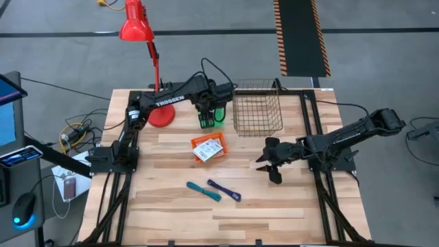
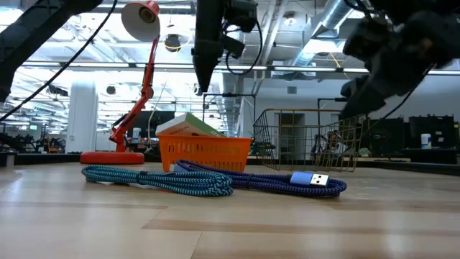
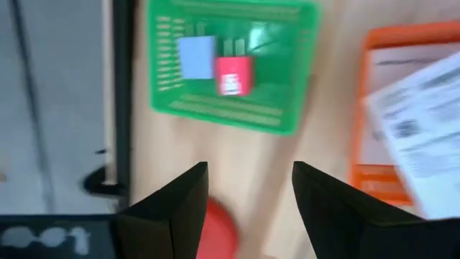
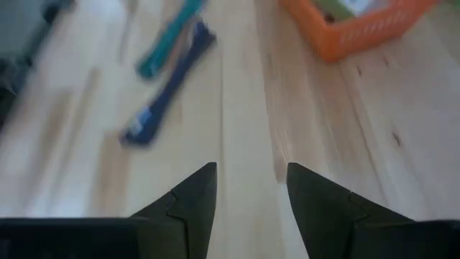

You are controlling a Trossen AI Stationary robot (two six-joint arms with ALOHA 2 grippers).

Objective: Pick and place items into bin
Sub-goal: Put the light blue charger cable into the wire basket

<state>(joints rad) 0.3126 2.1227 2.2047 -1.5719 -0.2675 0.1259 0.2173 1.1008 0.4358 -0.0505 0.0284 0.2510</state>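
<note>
A small green basket (image 3: 230, 68) holds a light-blue block (image 3: 195, 56) and a red block (image 3: 233, 75); it stands on the table's far side (image 1: 213, 118). My left gripper (image 3: 250, 169) hovers open above it (image 1: 210, 106), touching nothing. An orange basket (image 1: 208, 148) with two white printed packets (image 3: 420, 115) rests mid-table. A teal braided cable bundle (image 1: 204, 191) and a blue-purple one with a USB plug (image 1: 225, 190) lie flat nearer the front. My right gripper (image 4: 251, 167) is open above bare wood (image 1: 267, 163), to the right of the cables.
A wire bin (image 1: 257, 107) stands at the far side, right of the green basket. A red desk lamp (image 1: 137, 27) has its round base (image 1: 160, 116) just left of the green basket. Bare wood lies between the orange basket and the right gripper.
</note>
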